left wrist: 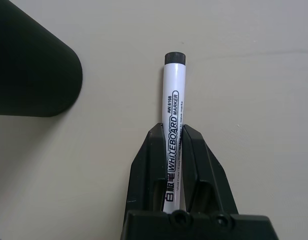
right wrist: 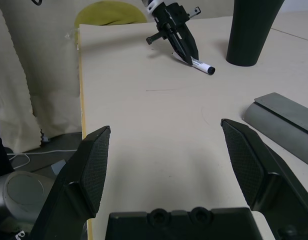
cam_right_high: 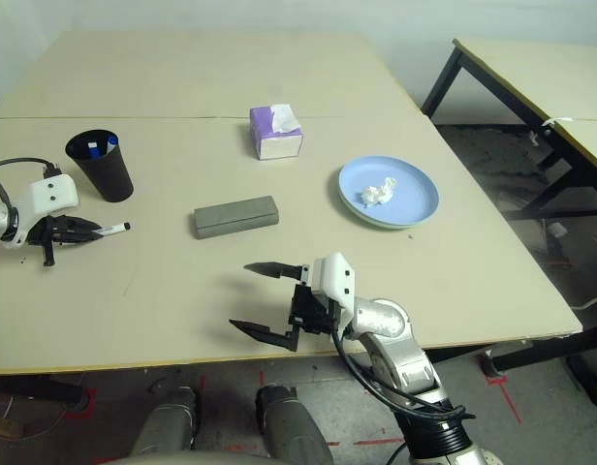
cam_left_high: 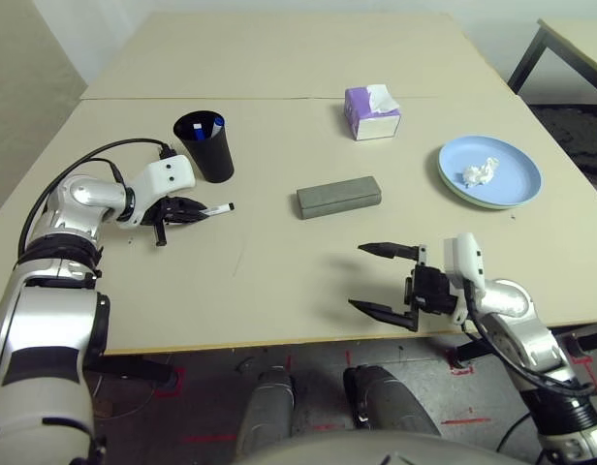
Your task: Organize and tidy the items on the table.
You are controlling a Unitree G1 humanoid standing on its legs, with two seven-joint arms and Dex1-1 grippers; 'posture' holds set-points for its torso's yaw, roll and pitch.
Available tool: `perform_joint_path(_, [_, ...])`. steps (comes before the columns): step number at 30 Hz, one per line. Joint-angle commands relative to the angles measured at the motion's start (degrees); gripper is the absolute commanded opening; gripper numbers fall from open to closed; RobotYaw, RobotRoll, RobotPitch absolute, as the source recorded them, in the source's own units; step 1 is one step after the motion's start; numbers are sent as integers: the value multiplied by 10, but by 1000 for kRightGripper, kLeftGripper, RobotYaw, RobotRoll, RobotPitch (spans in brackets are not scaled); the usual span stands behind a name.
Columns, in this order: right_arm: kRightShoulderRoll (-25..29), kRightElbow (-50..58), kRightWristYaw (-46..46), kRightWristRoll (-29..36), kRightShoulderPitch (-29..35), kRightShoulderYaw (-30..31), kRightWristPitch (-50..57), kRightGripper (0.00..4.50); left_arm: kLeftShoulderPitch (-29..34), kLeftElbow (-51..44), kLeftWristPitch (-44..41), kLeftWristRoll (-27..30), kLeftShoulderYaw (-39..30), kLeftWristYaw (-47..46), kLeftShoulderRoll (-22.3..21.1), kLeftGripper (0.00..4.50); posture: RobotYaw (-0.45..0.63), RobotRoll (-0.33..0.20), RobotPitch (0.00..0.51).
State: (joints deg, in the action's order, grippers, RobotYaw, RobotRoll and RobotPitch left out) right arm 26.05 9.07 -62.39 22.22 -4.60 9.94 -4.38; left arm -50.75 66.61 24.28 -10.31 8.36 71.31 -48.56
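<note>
My left gripper (cam_left_high: 187,210) is shut on a white marker (left wrist: 173,95) with a black cap, low over the table (cam_left_high: 279,271) just in front of a black cup (cam_left_high: 205,145). The capped end sticks out past the fingertips (left wrist: 191,137). A blue-capped marker (cam_left_high: 214,124) stands inside the cup. The grey glasses case (cam_left_high: 338,197) lies mid-table. At the right, a crumpled white tissue (cam_left_high: 480,172) rests on a light blue plate (cam_left_high: 517,174) with a greenish rim beneath it. My right gripper (cam_left_high: 357,276) hovers open near the front edge, holding nothing.
A purple tissue box (cam_left_high: 371,112) stands behind the case, near the seam across the tabletop. A second, black-legged table (cam_right_high: 531,58) stands off to the right. Bare tabletop lies between the case and my right gripper.
</note>
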Motion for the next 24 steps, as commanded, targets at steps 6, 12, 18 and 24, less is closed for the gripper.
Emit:
perform_joint_path(6, [-13,-19,11,1,-7,0,5,4500,64,-91,28,141,-71,172,-2,304,-55,0,136])
perform_joint_path(12, [-42,-46,70,15,-31,-35,25,4500,93,-178,-28,221,-126,161,7,304,-42,0,136])
perform_joint_path(18, [-62,-54,128,5,-44,-59,36,4500,135,-299,-131,295,-186,74,31,304,-36,0,133])
perform_joint_path(24, [-78,-59,157,7,-38,-67,36,4500,160,-391,-213,350,-242,-36,60,304,-37,0,134])
